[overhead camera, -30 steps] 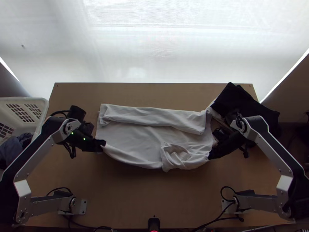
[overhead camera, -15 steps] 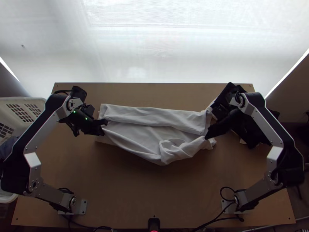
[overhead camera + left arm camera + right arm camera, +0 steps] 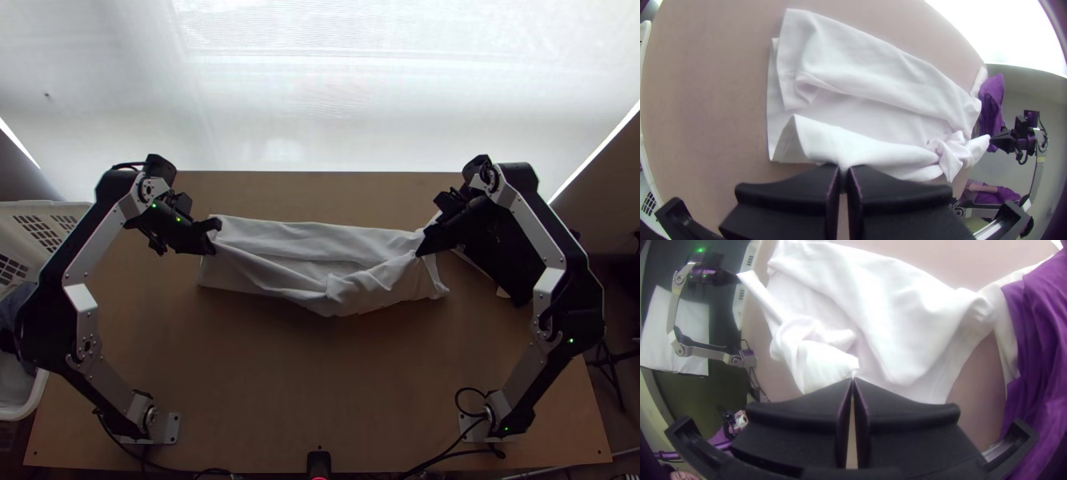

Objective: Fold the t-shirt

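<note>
Bare light wooden counter point(image 3: 320, 384) leaves wide room on the near side of the white cloth t-shirt point(image 3: 368, 292), which bars the way between left gripper point(image 3: 214, 237) and right gripper point(image 3: 419, 250). Bunched black cloth point(image 3: 1040, 329) crowds the right end.

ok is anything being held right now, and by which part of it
The white t-shirt, by its raised near-side flap: the left gripper pinches the flap's left end in the top view, the right gripper its right end.

Seen from above, the light wooden table point(image 3: 320, 384) bears the partly raised white t-shirt point(image 3: 312, 234) toward twelve o'clock, black cloth point(image 3: 1040, 329) at two, arm bases point(image 3: 171, 429) at four and eight.
</note>
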Motion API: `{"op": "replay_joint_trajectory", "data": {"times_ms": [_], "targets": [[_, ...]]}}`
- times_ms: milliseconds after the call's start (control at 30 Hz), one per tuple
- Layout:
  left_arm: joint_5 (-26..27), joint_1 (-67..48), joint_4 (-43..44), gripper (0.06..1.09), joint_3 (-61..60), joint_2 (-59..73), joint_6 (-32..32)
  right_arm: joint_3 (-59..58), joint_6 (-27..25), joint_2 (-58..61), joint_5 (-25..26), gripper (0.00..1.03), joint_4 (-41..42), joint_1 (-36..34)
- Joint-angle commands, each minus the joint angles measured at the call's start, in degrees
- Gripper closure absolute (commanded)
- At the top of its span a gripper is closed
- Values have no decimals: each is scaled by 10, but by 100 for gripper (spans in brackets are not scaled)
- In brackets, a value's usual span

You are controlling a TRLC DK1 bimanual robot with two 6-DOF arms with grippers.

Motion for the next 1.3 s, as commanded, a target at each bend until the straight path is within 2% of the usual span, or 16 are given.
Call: {"op": "replay_joint_trajectory", "data": {"times_ms": [0,567,833,1267], "targets": [[-4,26,1,105,32,35,-12,42,3,38,-1,100,2,-10],[-35,71,4,105,43,70,-14,42,20,58,20,100,45,-36],[-46,61,11,105,51,84,-19,41,60,63,55,100,100,-28],[-68,60,13,105,83,110,-53,25,92,74,118,100,151,-23]]}}
